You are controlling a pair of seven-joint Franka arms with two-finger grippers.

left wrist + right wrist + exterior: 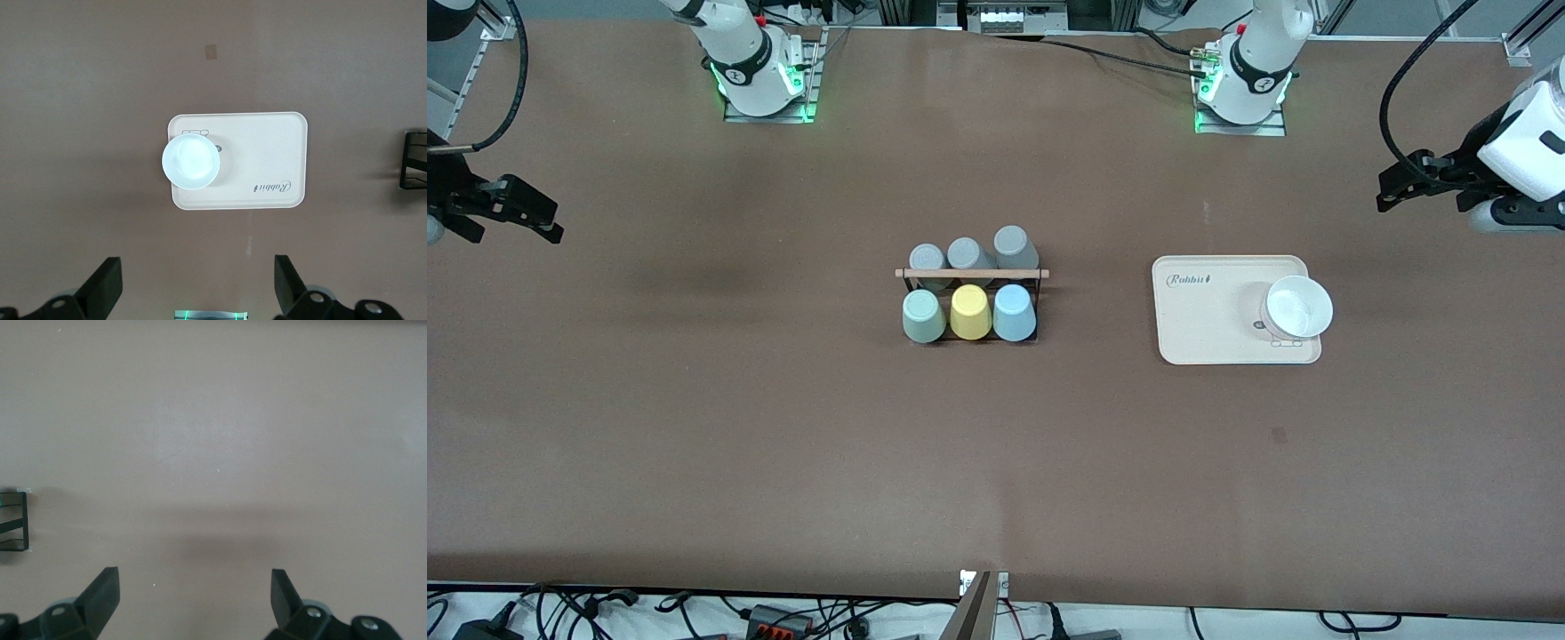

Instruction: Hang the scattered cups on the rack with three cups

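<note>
The black wire rack (971,274) with its wooden rod stands mid-table. In its row nearer the camera, a mint-green cup (922,316), a yellow cup (970,312) and a light blue cup (1014,312) sit upside down side by side. Three grey cups (970,254) fill the farther row. My left gripper (1385,188) (198,280) hangs open and empty over the left arm's end of the table. My right gripper (551,222) (193,593) hangs open and empty over the right arm's end. Only an edge of the rack (413,160) (15,520) shows in each wrist view.
A cream tray (1200,329) (267,147) lies between the rack and the left arm's end, with a white bowl (1298,307) (191,162) on its corner. Cables run along the table's near edge.
</note>
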